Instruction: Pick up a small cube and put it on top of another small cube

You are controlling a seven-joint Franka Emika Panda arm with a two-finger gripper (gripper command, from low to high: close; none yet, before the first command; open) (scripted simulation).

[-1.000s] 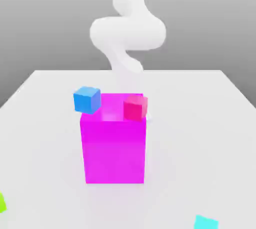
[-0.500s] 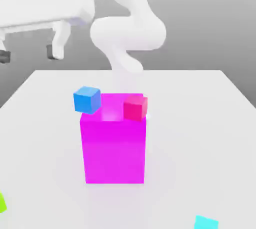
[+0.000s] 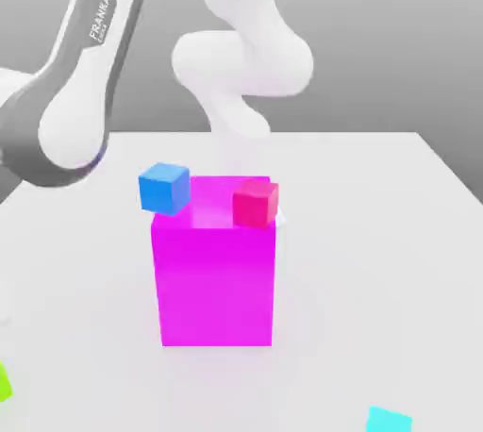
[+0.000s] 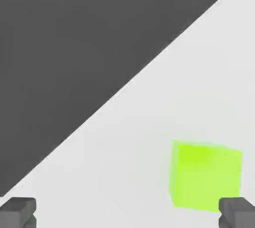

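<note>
The small lime-green cube (image 4: pixel 206 174) rests on the white table near its edge. In the exterior view only a sliver of the cube (image 3: pixel 3 383) shows at the picture's lower left border. My gripper (image 4: pixel 127 214) hangs above the table, open wide with nothing between its fingers. The cube lies ahead of the jaws, close to one dark fingertip (image 4: pixel 236 212) and far from the other. In the exterior view the arm's white and grey link (image 3: pixel 75 91) reaches down on the exterior view's left.
A big magenta block (image 3: pixel 217 270) stands mid-table. A small blue cube (image 3: pixel 165 187) and a small red cube (image 3: pixel 256 202) lie on top of it. A small cyan cube (image 3: pixel 387 419) lies at the front right. Dark floor (image 4: pixel 74 38) runs past the table edge.
The arm has swung down along the exterior view's left, nearer the camera and toward the front left corner. The hand has left that picture. No cube or block has moved.
</note>
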